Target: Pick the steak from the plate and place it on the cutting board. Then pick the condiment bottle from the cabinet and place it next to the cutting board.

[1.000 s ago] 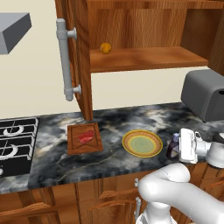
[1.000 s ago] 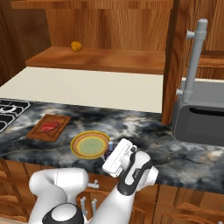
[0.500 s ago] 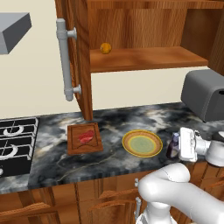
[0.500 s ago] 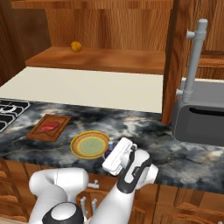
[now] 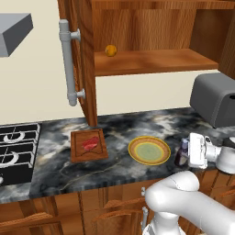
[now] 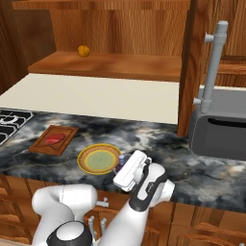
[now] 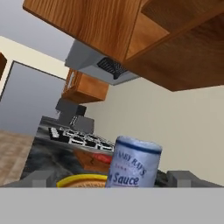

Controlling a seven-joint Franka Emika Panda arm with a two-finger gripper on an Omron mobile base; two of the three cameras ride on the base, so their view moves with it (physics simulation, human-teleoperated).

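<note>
From the left base view, nothing moved this last second: flat red marbled steak [image 5: 90, 143] on the reddish-brown wooden cutting board [image 5: 78, 155], dark purple-brown condiment bottle [image 5: 182, 155] on the marbled desk [image 5: 114, 170] beside the yellow-orange round plate [image 5: 149, 150]. Right base view: claw [image 6: 122, 162] still parked by it. Hand view: tips spread wide around the bottle, released, so the drop looks done, though the plate sits between bottle and board.

We saw a dark marbled stone counter [image 5: 137, 126] running beneath a cream wall [image 5: 32, 73], with wooden drawers [image 5: 55, 213] set under its front edge. A black gas hob [image 5: 16, 147] sat at the counter's left end, below a grey extractor hood [image 5: 13, 25]. At the right end stood a grey toaster [image 5: 215, 98] (boxy, with rounded corners). The light was even and soft, throwing faint shadows.
</note>
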